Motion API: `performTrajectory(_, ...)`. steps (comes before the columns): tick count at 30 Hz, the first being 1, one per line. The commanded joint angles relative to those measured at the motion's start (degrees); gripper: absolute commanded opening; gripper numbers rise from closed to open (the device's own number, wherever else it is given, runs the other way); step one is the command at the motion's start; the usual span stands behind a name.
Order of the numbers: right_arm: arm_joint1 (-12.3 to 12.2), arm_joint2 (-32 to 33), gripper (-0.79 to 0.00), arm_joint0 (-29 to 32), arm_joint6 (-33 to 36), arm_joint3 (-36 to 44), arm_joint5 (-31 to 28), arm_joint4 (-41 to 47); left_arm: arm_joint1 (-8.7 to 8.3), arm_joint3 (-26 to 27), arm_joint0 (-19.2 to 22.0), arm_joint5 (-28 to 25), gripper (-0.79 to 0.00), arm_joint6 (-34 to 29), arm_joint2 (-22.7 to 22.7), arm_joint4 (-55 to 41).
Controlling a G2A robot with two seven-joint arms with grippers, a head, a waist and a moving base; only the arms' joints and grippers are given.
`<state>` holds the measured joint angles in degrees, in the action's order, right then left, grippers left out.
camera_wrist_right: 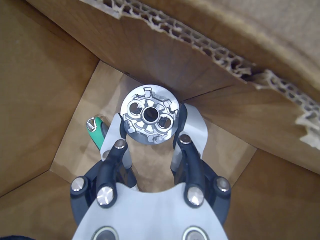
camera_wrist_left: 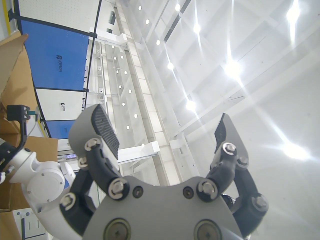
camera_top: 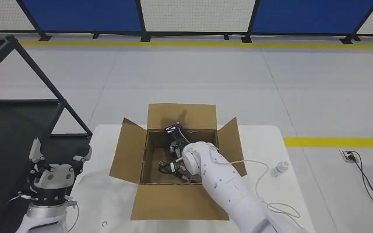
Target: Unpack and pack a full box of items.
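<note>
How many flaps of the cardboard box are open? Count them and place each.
4: the far flap, the left flap, the right flap and the near flap, partly covered by the right arm. None seems hidden.

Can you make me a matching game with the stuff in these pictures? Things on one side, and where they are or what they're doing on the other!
Things:
1. metal part
2. left gripper
3. small bottle
4. cardboard box

Places or states:
A. on the table, outside the box
B. flaps spread open
C. open, holding nothing
D. gripped, down inside the box

Pairs: 1-D, 2-C, 3-A, 4-B
</note>
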<state>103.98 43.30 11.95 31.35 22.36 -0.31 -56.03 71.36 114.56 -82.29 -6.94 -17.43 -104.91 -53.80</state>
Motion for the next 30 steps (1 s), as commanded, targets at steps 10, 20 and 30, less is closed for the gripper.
performTrajectory(10, -8.5, 8.3, -0.785, 15.3, 8.3, 32.3, -0.1, -10.2, 0.00, 0.0, 0.0, 0.0, 0.000, 0.0, 0.0, 0.0)
performTrajectory(20, -13.3, 16.1, -0.785, 34.2, 12.6, 67.0, -3.1, -19.5, 0.00, 0.0, 0.0, 0.0, 0.000, 0.0, 0.0, 0.0)
performTrajectory(30, -13.3, 16.2, -0.785, 34.5, 12.8, 67.6, -2.9, -19.9, 0.00, 0.0, 0.0, 0.0, 0.000, 0.0, 0.0, 0.0)
